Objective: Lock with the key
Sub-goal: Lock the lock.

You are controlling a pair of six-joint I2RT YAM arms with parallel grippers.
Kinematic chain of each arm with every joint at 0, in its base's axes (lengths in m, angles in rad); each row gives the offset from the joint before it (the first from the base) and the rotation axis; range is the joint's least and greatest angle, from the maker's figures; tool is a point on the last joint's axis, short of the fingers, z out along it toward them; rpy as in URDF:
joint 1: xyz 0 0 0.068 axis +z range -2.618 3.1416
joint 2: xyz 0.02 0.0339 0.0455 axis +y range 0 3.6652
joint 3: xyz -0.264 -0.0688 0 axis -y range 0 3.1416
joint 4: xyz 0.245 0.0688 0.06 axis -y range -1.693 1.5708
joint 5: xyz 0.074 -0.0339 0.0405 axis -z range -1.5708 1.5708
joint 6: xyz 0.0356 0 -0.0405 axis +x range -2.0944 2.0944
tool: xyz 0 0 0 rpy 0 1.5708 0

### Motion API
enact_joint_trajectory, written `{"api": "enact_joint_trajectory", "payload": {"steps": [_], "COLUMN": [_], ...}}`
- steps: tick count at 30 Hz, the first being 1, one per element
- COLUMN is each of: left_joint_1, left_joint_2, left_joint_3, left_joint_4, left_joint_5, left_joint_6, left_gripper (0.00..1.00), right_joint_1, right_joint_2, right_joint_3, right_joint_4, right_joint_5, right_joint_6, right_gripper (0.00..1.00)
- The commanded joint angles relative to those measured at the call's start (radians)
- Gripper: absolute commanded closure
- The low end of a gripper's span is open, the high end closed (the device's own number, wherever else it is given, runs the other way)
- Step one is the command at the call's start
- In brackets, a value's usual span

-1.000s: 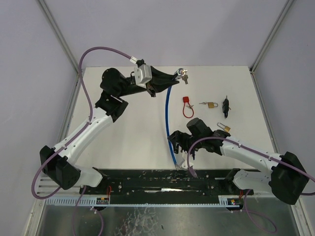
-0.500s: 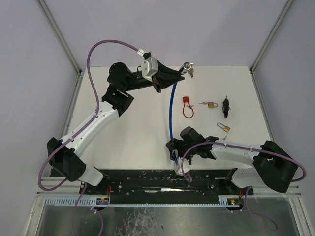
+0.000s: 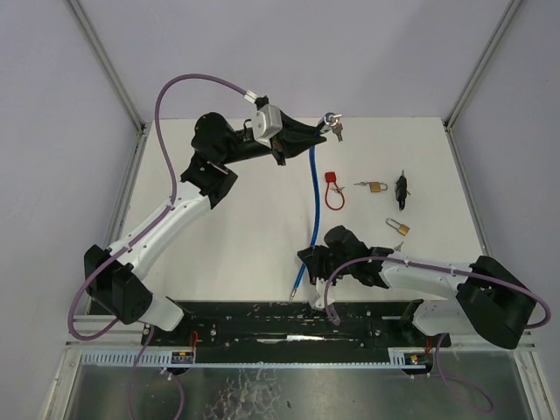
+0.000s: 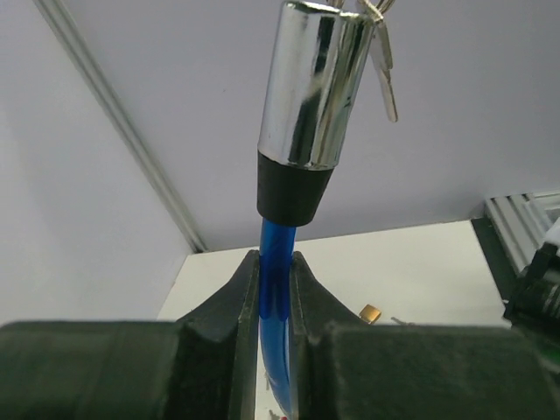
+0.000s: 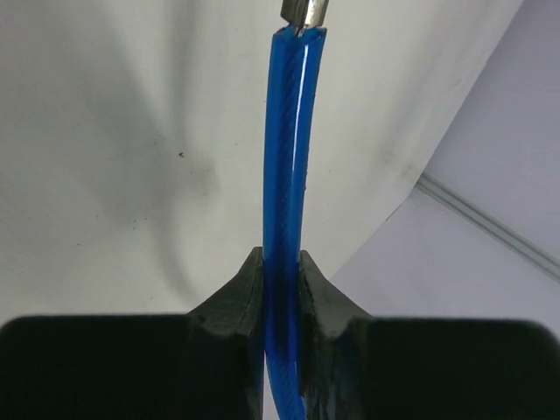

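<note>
Now you're clamping the blue cable (image 4: 275, 234) twice: lock barrel (image 4: 317, 96) just beyond left gripper (image 4: 276, 273), metal tip (image 5: 304, 10) beyond right gripper (image 5: 282, 271).

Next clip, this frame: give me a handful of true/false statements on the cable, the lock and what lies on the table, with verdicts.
1. The left gripper and the right gripper are both shut on the blue cable. True.
2. The cable's metal tip sits inside the chrome barrel. False: the tip is free, just past the right gripper and far from the barrel.
3. A bunch of keys hangs at the barrel. True.
4. In the top view the red lock lies left of the cable. False: it lies to the right.
5. Two brass padlocks lie on the table. True.
</note>
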Motion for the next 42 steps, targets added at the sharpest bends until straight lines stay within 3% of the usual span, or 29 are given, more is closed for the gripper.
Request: {"api": "enact_joint_trajectory", "payload": {"steps": [1,6,11,14,18,23,30,42], "left_joint_1": [0.035,0.07,0.055,0.008,-0.11,-0.212,-0.223,-0.309], "left_joint_2": [-0.042,-0.073,-0.174,-0.26,-0.324,-0.36,-0.455,-0.382], "left_joint_3": [-0.069,-0.302,-0.575,-0.735,-0.874,-0.926,-0.936,-0.876], "left_joint_4": [0.058,0.271,0.477,0.543,0.598,0.573,0.479,0.394], "left_joint_5": [-0.057,-0.119,-0.228,-0.349,-0.571,-0.759,-0.799,-0.874], "left_joint_6": [0.049,0.058,0.112,0.171,0.266,0.369,0.369,0.51], "left_gripper": [1.0,1.0,1.0,1.0,1.0,1.0,1.0,1.0], "right_joint_1": [0.006,-0.063,-0.28,-0.378,-0.468,-0.491,-0.501,-0.501], "right_joint_2": [-0.141,-0.3,-0.399,-0.427,-0.371,-0.291,-0.242,-0.231], "right_joint_3": [0.048,0.174,0.233,0.19,0.194,0.209,0.217,0.224], "right_joint_4": [-0.094,-0.202,-0.122,-0.006,0.108,0.058,-0.008,-0.054], "right_joint_5": [-0.184,-0.491,-0.761,-0.798,-0.843,-0.873,-0.875,-0.891], "right_joint_6": [0.075,0.68,1.358,1.702,1.982,1.981,1.928,1.892], "right_gripper": [1.0,1.0,1.0,1.0,1.0,1.0,1.0,1.0]}}
